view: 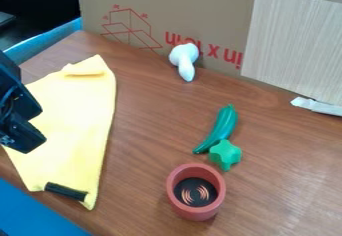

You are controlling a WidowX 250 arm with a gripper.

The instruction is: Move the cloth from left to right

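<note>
1. Spreading down the left side of the frame, the yellow cloth [73, 110] lies on the brown wooden table [147, 140], broad in the middle, with a folded flap near its top corner.
2. At the left edge of the frame, the black gripper [20, 125] overlaps the cloth in view; whether it stands wide or narrow, or holds anything, I cannot tell.
3. A short black strip [65, 191] lies along the cloth's bottom edge, at lower left.
4. Right of centre, a long green pepper-like toy [220, 130] slants down toward the left, with a lighter green star-shaped piece [226, 154] at its lower right.
5. Below them stands an upright reddish cup [172, 192], a dark disc with curved orange marks [194, 192] inside it.
6. At upper centre, a white round-headed object [185, 60] lies near the cardboard [207, 5].
7. A pale wood-grain panel [294, 45] covers the cardboard at upper right, with a crumpled white strip [317, 106] near its lower edge.
</note>
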